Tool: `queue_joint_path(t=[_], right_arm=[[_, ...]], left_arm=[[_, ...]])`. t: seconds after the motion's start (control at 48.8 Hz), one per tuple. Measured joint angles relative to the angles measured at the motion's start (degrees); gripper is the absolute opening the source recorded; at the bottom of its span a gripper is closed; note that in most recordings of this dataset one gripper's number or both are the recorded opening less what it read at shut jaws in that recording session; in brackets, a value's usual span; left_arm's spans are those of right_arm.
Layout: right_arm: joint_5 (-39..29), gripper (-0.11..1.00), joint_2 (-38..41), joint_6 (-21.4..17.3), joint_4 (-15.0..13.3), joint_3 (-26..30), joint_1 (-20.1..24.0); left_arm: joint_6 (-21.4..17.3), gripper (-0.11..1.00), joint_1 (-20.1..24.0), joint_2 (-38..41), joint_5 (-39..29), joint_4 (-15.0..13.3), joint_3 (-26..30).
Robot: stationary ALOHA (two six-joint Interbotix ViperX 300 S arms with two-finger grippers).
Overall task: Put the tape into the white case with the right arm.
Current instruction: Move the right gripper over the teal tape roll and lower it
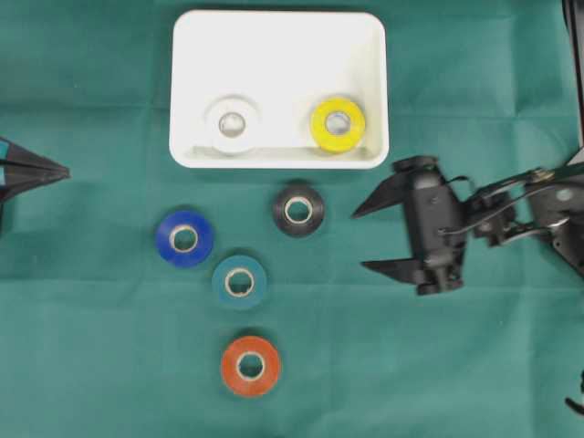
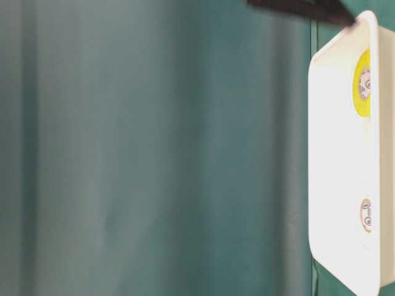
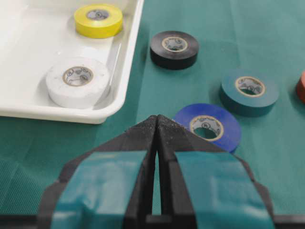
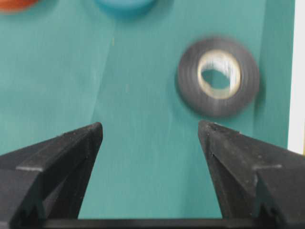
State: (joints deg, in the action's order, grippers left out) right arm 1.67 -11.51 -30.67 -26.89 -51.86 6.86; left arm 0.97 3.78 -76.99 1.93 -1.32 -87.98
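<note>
White tape roll (image 1: 232, 125) and yellow tape roll (image 1: 338, 124) lie inside the white case (image 1: 278, 41).

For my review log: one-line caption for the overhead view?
Open right gripper faces black roll; white case holds white and yellow rolls.

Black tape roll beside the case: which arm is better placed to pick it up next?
Right. The right gripper is open, empty and facing the black tape roll; the left gripper is shut at the left edge.

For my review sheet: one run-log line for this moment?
right gripper: open, empty, facing black roll | white case: white roll, yellow roll | left gripper: shut
</note>
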Motion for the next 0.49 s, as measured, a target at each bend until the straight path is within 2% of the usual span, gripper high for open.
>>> queue_joint_path(t=[0.205,0.492], right_arm=[[-1.4,0.46,9.5,0.3,0.0,10.0,0.0],[-3.3,0.46,19.2,0.6,0.0,21.1,0.0]], left_arm=[[0.0,0.00,0.0,0.0,0.0,0.0,0.0],[0.0,0.00,0.0,0.0,0.0,0.0,0.0]])
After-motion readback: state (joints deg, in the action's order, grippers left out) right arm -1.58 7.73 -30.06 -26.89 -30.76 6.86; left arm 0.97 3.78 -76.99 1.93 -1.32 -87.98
